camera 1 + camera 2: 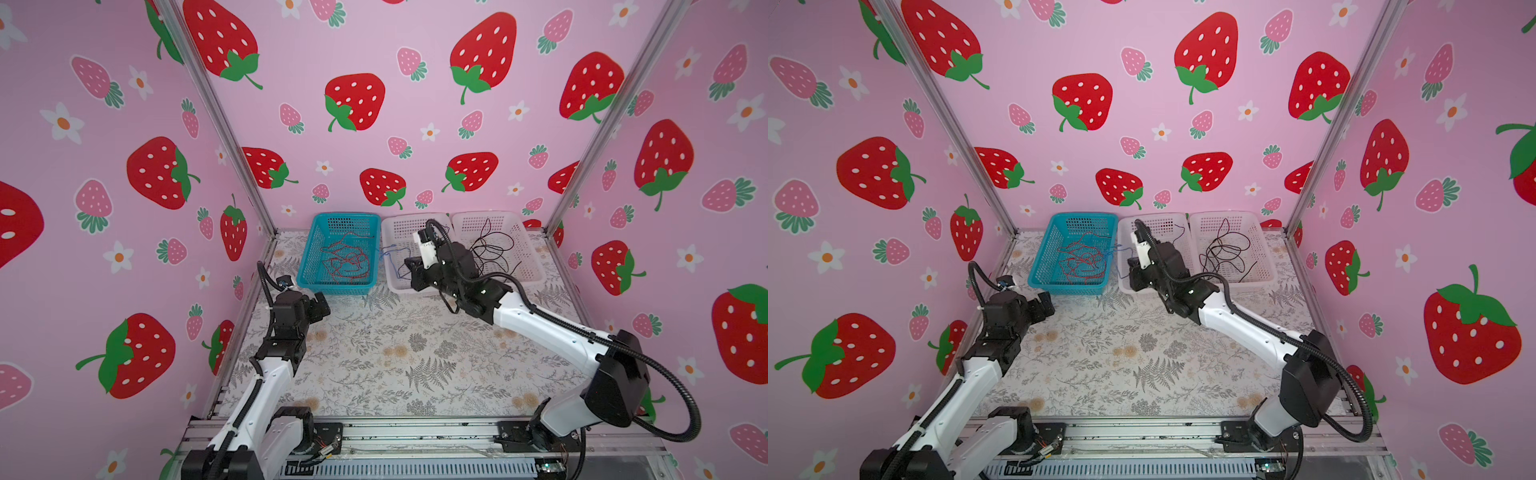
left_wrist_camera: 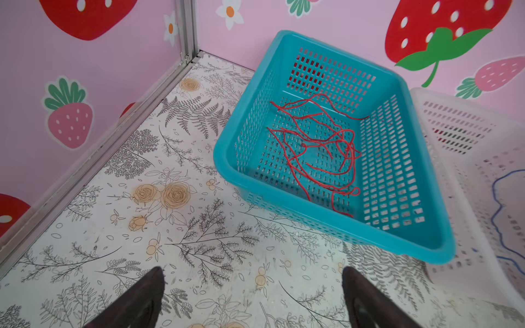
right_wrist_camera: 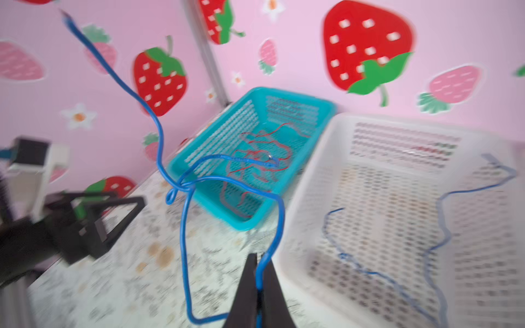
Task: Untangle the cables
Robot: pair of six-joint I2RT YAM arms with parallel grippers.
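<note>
Grip locked: right gripper (image 3: pixel 260 260) clenched on the thin blue flexible cable (image 3: pixel 159 127), knot (image 3: pixel 181 186) dangling; left gripper (image 2: pixel 252 279) splayed empty near the teal slotted plastic basket (image 2: pixel 426 247).

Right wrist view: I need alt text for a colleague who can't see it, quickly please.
The right gripper is shut on a blue cable, which rises in loops that cross in front of the teal basket. Red cables lie inside that basket, and more blue cable trails across the white basket. The picture is blurred.
</note>
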